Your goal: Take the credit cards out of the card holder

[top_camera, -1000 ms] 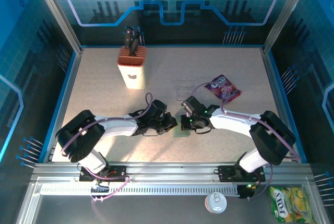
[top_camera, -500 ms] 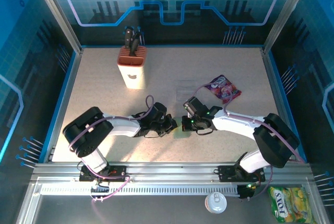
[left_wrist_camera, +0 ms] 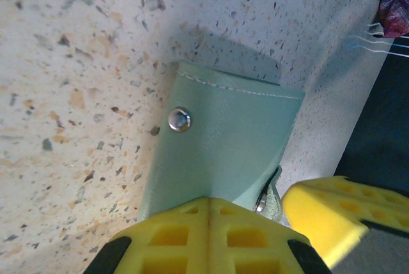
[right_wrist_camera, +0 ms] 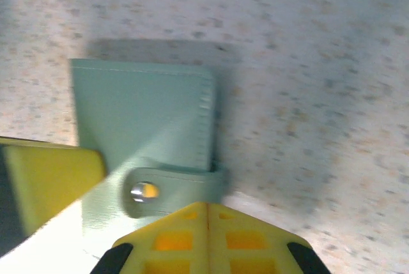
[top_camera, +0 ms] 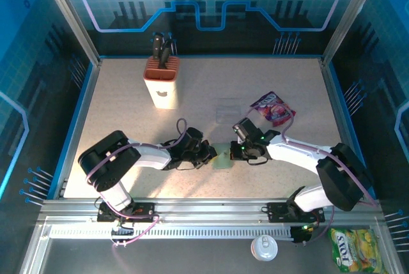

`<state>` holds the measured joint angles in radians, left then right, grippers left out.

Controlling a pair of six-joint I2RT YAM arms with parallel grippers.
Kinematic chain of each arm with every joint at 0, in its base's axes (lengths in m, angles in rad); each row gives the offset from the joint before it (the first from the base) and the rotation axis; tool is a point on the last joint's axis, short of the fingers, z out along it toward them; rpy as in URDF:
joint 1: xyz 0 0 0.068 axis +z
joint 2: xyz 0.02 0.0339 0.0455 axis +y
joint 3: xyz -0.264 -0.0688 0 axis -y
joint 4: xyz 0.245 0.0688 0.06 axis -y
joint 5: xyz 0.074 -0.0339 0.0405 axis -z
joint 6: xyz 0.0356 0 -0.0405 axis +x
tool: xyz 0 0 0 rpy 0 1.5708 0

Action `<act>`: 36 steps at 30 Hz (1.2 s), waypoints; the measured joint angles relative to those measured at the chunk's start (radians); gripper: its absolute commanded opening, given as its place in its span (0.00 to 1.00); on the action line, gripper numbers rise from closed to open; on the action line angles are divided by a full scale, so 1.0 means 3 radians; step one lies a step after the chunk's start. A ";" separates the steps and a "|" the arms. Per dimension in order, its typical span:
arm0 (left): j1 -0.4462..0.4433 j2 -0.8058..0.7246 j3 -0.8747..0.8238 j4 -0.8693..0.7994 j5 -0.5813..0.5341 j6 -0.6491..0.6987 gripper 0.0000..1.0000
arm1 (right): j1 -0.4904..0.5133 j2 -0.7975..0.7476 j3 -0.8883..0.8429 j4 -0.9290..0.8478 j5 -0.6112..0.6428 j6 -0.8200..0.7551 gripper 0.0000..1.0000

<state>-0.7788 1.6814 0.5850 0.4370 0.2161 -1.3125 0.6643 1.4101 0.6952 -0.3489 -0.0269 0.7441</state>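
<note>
The card holder is a pale green wallet lying folded on the speckled table between my two grippers. In the left wrist view the card holder shows a metal snap stud, and its near edge runs in between the shut fingers of my left gripper. In the right wrist view the card holder has its strap tab leading into my shut right gripper. From above, the left gripper and right gripper meet the holder from either side. The credit cards are hidden.
A tan knife block stands at the back left. A purple snack packet lies behind the right arm. A yellow bag and a can sit beyond the front rail.
My right gripper has shifted right and slightly toward the near edge, still at the holder. The left gripper closed the last bit at the holder's left edge and moved down a little.
</note>
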 measured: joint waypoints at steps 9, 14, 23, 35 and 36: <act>0.0011 -0.0023 -0.0055 0.0071 -0.0017 -0.0058 0.00 | -0.0099 -0.0221 -0.0102 -0.0122 -0.0037 -0.0053 0.04; 0.0011 0.0001 -0.0015 0.0043 0.0009 -0.0057 0.00 | 0.0038 -0.0168 0.0118 -0.0228 -0.0051 -0.0116 0.21; 0.0013 0.0003 -0.0014 0.0046 0.0022 -0.0058 0.00 | 0.0408 0.0389 0.0735 -0.0455 0.0064 -0.0229 0.34; 0.0022 0.0019 -0.0014 0.0055 0.0041 -0.0058 0.00 | 0.0429 0.0656 0.0913 -0.0626 0.0167 -0.0253 0.37; 0.0025 0.0020 -0.0014 0.0056 0.0047 -0.0058 0.00 | 0.0429 0.0668 0.0924 -0.0636 0.0167 -0.0254 0.37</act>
<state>-0.7712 1.6875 0.5808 0.4538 0.2302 -1.3300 0.7929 1.6104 0.9726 -0.5396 0.0231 0.6678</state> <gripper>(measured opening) 0.055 0.372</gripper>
